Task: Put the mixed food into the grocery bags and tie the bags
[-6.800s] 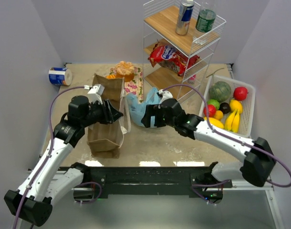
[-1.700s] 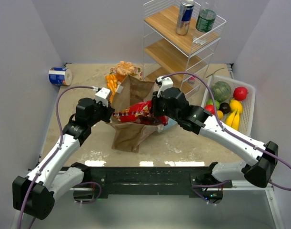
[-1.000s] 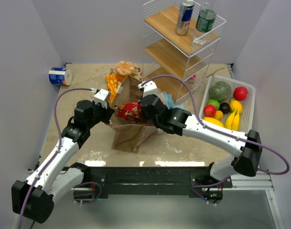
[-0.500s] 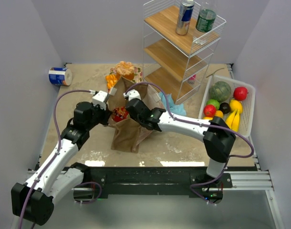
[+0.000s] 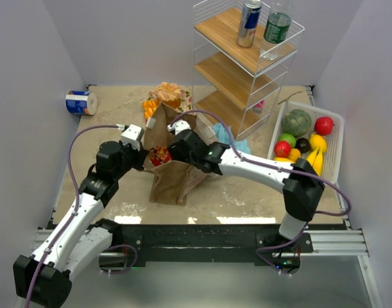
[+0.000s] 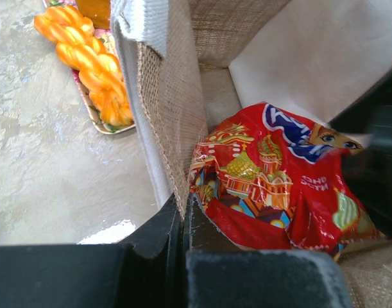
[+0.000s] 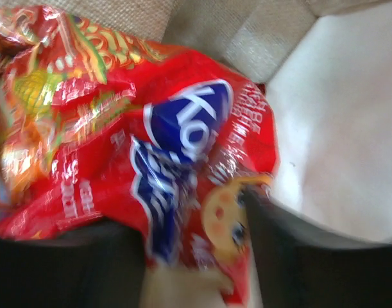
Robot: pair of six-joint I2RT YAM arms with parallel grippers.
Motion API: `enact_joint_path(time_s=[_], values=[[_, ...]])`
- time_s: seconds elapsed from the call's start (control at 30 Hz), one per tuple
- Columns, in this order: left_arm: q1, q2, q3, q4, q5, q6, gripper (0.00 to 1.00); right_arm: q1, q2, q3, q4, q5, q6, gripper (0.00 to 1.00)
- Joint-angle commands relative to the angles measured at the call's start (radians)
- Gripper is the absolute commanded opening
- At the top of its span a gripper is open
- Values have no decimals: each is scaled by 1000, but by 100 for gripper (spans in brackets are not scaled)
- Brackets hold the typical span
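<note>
The brown paper grocery bag stands on the table, mouth open upward. My left gripper is shut on the bag's rim, holding the mouth apart. Red crinkly snack packets lie inside the mouth. My right gripper reaches into the bag, jaws open, with the packets loose between its fingers. The light-blue bag peeks out behind the right arm. The can and green bottle stand on the rack's top shelf.
A white wire rack stands at the back. A white slatted basket at right holds several fruit and vegetables. A braided bread loaf and an orange cake sit behind the bag. A paper roll lies far left.
My right gripper carried the red packets into the brown bag's mouth and has just opened, letting go of them. The left gripper keeps its hold on the rim.
</note>
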Motion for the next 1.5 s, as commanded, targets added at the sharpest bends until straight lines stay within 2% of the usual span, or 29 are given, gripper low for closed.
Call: enact_joint_path(time_s=[0.0,0.23,0.3,0.33,0.37,0.5,0.6,0.63,0.73,0.83,0.97,1.1,1.47], values=[[-6,27,44,83,11,2,0,14,-197,102,-51,-44,-56,77],[-6,26,43,85,12,1,0,-4,-393,338,-186,240,-220,98],[-6,24,43,85,14,2,0,-77,-402,448,-212,164,-228,98],[-6,23,43,82,14,1,0,-187,-404,477,-230,106,-222,98],[-6,21,43,83,14,2,0,-231,-407,500,-227,75,-229,98],[-6,4,38,80,15,-1,0,-329,-379,660,-221,76,-298,99],[-6,-3,40,82,26,1,0,-482,-341,735,-200,-19,-288,99],[-6,-3,40,80,31,1,0,-559,-327,757,-203,-106,-282,99],[-6,-5,40,80,46,1,0,-660,-255,855,-229,-178,-262,99],[-6,-6,40,80,57,0,0,-752,-218,884,-208,-247,-251,99],[-6,-6,40,80,60,1,0,-826,-156,935,-197,-390,-251,99],[-6,0,43,80,60,4,0,-852,-125,936,-152,-439,-260,99],[-6,14,44,79,58,8,0,-866,-57,916,-47,-456,-301,98]])
